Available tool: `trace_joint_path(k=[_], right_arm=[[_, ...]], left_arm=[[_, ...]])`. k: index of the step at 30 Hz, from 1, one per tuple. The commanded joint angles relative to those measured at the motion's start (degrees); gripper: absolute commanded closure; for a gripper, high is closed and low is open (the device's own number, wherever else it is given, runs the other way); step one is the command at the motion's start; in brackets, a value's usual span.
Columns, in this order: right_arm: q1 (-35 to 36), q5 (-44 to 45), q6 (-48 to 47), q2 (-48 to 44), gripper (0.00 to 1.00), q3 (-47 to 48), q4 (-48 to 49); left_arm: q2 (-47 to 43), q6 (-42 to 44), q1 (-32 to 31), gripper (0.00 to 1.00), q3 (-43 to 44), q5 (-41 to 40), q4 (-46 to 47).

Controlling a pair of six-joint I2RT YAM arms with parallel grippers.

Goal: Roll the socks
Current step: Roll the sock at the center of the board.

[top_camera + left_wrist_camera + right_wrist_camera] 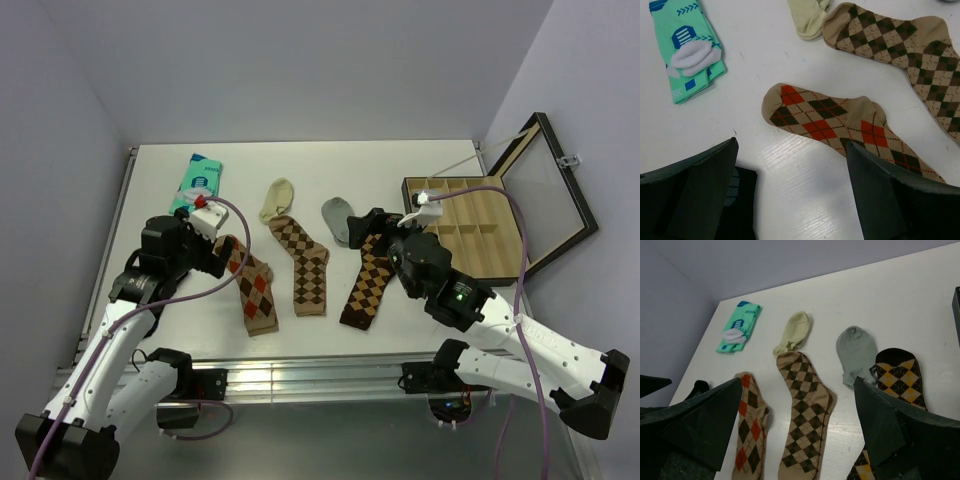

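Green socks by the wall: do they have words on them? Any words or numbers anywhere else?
Nothing here can be read.
green socks: blue arrow marks and a white patch, no letters; the blue print at one end is too blurred.
argyle socks: only diamonds.
wooden box: no label showing.

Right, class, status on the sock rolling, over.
Left gripper, right gripper open, empty. Red-orange sock, tan sock, dark brown sock flat, unrolled. Grey sock abuts dark brown; pale yellow sock abuts tan.

Dark brown sock (897, 377) partly behind right gripper (797, 383)
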Motion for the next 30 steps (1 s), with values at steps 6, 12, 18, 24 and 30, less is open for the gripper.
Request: trace_joint_path(k=[6, 12, 18, 24, 30], right_arm=[[0.0, 0.8, -0.5, -2.2, 0.0, -0.5, 2.3], [0.1, 0.8, -0.5, -2.1, 0.0, -0.9, 2.3], [0.1, 0.3, 0.5, 0.0, 0.0, -0.2, 1.5], [0.1, -0.5, 2.2, 1.9, 0.0, -0.4, 2.4], [0.1, -0.4, 3.9, 3.9, 0.02, 0.5, 1.3]], left_arm=[[-1.3, 0.3, -1.1, 0.04, 0.7, -1.1, -1.3], [-1.6, 3.0, -2.1, 0.06, 0.5, -1.4, -3.6], [-0.9, 7.5, -7.2, 0.13, -3.2, -2.4, -8.2], [-1.2, 10.1, -14.6, 0.24, -6.3, 0.2, -11.3], [1.1, 15.7, -20.2, 0.31, -4.6, 9.5, -16.8]])
